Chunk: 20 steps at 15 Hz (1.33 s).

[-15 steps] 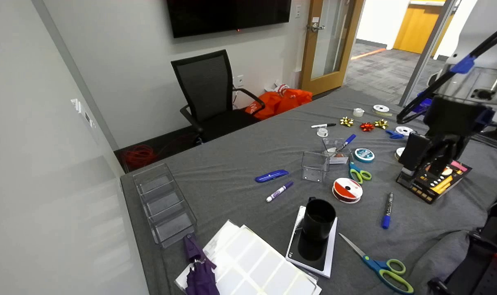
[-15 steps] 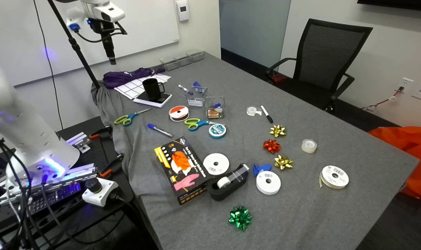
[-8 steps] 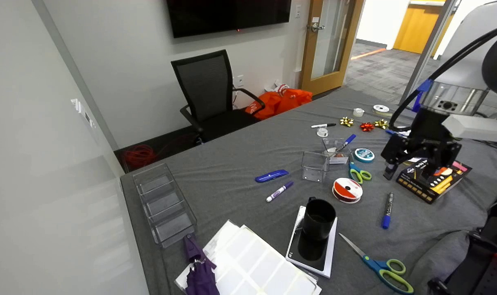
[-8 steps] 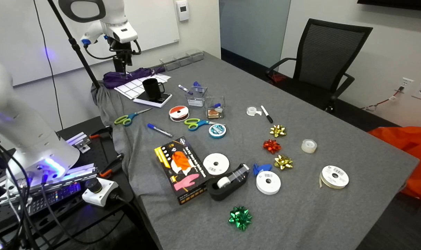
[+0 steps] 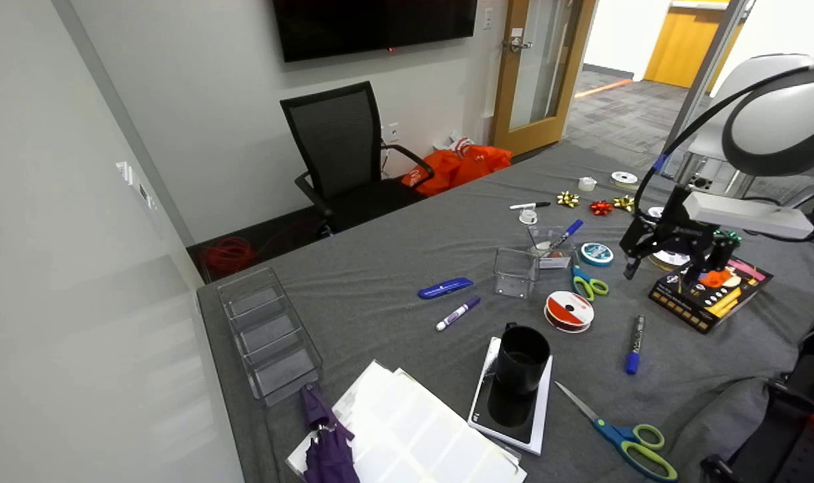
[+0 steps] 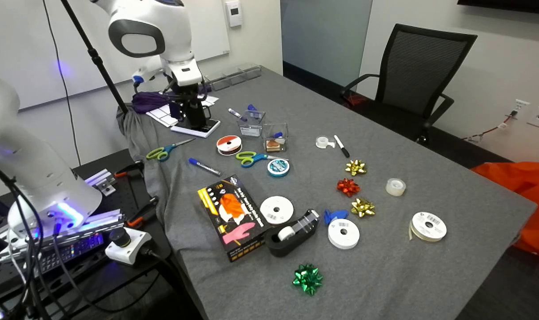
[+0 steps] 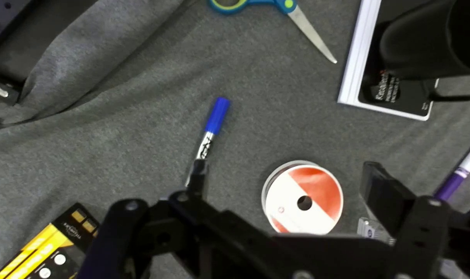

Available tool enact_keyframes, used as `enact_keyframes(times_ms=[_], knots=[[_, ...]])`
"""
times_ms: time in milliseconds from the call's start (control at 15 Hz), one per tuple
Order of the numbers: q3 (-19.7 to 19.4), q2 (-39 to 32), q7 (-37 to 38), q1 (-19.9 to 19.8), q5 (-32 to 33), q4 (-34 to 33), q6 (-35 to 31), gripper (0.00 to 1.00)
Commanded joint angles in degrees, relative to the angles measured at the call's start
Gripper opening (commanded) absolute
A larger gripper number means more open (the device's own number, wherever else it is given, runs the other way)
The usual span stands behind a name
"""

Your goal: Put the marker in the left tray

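No slim, all dark-blue marker can be made out; it is hidden or out of view. A silver pen with a bright blue cap [image 7: 218,115] lies on the cloth, also in both exterior views [image 5: 635,345] [image 6: 205,166]. My gripper [image 7: 286,167] is open and empty above the table; its left finger hides part of that pen. In an exterior view it hangs near the glove box [image 5: 658,278]. A long clear tray with compartments [image 5: 287,386] stands at the far left. Two small clear bins, one with a blue-capped pen [image 5: 572,229], stand mid-table; which is the left tray I cannot tell.
A ribbon spool [image 7: 302,199] lies below and between the fingers. A black mug [image 5: 522,362] stands on a notebook. Scissors [image 5: 625,439], a purple pen [image 5: 458,314], a blue flat case [image 5: 445,288], a white-and-black pen [image 6: 341,146] and a tape dispenser [image 6: 291,233] lie around.
My arm has come down and in over the table. In one exterior view the gripper shifts left; in the other it shifts right and down, now in front of the mug. Objects have not moved.
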<state>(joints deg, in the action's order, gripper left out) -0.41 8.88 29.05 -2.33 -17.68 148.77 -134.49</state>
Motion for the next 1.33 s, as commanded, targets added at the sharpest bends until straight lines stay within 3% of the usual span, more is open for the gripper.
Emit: enact_keyframes(times_ms=[0, 67, 467, 1267], knots=[[-1.75, -5.3, -0.96, -2.42, 6.55, -5.27, 3.3, 1.0], [-1.27, -2.61, 0.01, -1.38, 4.37, -2.01, 0.8, 1.0], [-2.05, -4.68, -0.01, -1.78, 6.1, -4.31, 1.88, 1.0], [-3.97, -19.36, -6.43, -2.3, -4.44, -7.47, 0.28, 1.0]])
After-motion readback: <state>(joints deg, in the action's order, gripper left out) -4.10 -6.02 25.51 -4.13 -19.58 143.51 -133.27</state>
